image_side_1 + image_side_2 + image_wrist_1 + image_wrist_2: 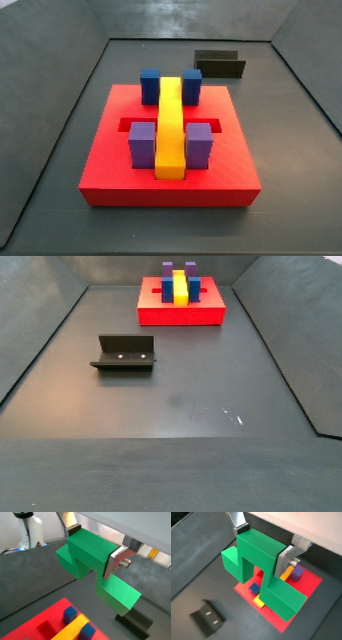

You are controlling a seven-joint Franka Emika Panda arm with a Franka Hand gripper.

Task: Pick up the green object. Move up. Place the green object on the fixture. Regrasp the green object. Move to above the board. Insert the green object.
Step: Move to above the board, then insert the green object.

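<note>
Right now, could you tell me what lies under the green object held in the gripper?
The gripper holds the green object in the air. In a wrist view, the red board lies below it with yellow, blue and purple blocks; the green piece covers most of the board's middle. The fixture stands apart.

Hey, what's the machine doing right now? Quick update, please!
Gripper shut on green object, held in the air, seen only in wrist views. Board below. Fixture bare on the floor. Nothing in the way.

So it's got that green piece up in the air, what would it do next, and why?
Probably lower it to the board. The gripper holds the green object high, out of both side views, while the fixture stands bare and the slots beside the yellow bar wait.
</note>
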